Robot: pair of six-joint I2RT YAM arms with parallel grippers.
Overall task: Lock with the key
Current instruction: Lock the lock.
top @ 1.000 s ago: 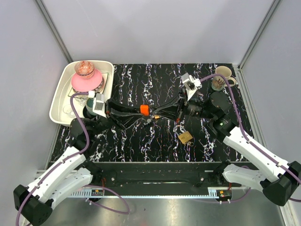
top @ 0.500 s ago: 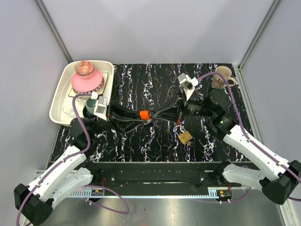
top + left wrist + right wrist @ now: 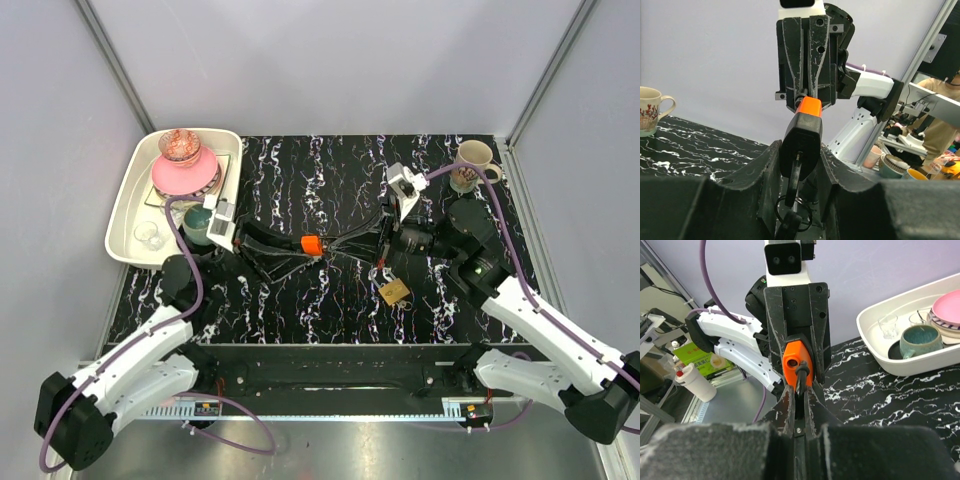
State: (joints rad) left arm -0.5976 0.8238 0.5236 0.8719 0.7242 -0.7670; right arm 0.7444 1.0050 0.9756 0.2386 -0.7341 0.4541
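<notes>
A small lock (image 3: 311, 244) with an orange end and a black body hangs above the middle of the table between my two grippers. My left gripper (image 3: 300, 245) is shut on the black body (image 3: 801, 142), one finger on each side. The key (image 3: 794, 175) looks dark here. It sticks out of the slot in the black end, facing the left wrist camera, and a ring (image 3: 796, 212) dangles from it. My right gripper (image 3: 338, 243) is shut on a thin black shackle (image 3: 801, 371). The shackle comes out of the orange end (image 3: 792, 357) beside an empty round hole.
A brass padlock (image 3: 393, 291) lies on the marbled table below the right gripper. At the back left, a white tray (image 3: 125, 215) holds a pink bowl (image 3: 183, 172), a teal cup (image 3: 197, 222) and small glasses. A mug (image 3: 470, 165) stands at the back right corner.
Both wrists have turned and shifted slightly, and the lock between them has moved a little toward the near edge. Both grips are unchanged.
</notes>
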